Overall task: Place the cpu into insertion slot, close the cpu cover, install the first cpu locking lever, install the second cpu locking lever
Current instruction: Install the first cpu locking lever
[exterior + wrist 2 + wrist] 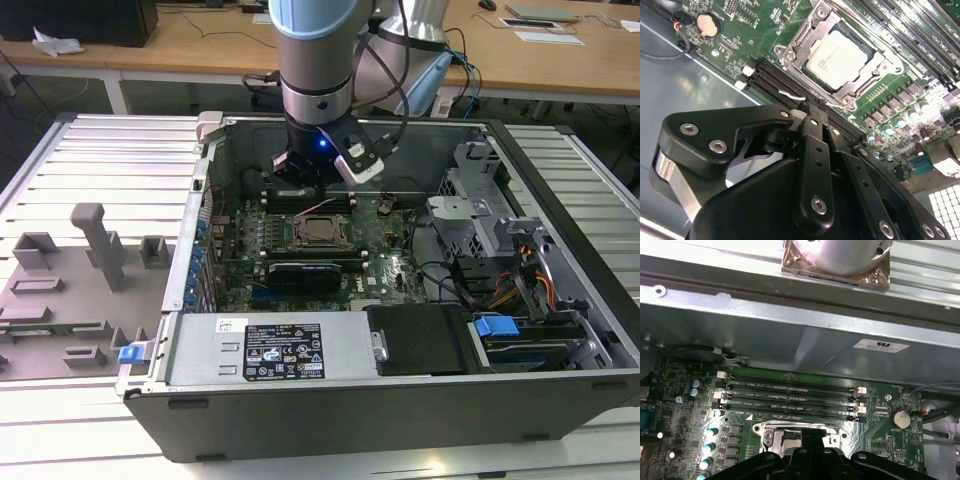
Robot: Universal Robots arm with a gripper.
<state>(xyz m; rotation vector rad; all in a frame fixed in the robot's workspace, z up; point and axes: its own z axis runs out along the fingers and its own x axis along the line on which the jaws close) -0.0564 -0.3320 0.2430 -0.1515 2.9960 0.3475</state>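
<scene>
Starting at the exterior view's left, I am seeing the grey fixture blocks (100,245) sitting on the slatted desk (120,150), well apart from the work and posing no threat.

Next comes the open computer case (300,370), and the arm is reaching down inside it. A black cable (403,80) is looping off the arm near the case's back wall. I am judging that a careless sideways move could be snagging it there.

The gripper (811,112) is hovering just over the memory slots (790,390), beside the socket. Its jaws are looking pressed together with nothing between them. Close to the fingertips, a thin wire lever (790,94) is standing out along the socket edge, and I cannot tell whether it is latched. If the jaws are coming down off line, they could be slipping off that wire and striking the slot clips or the small board parts around it.

The cpu (840,56) is lying flat in the insertion slot (299,234), with the cpu cover (802,40) lying down around it, framing its pale top. If the chip is sitting even slightly askew, forcing a lever could be bending the pins beneath, which I cannot see.

At the exterior view's right, the drive bays (520,290) are sitting well apart.
</scene>
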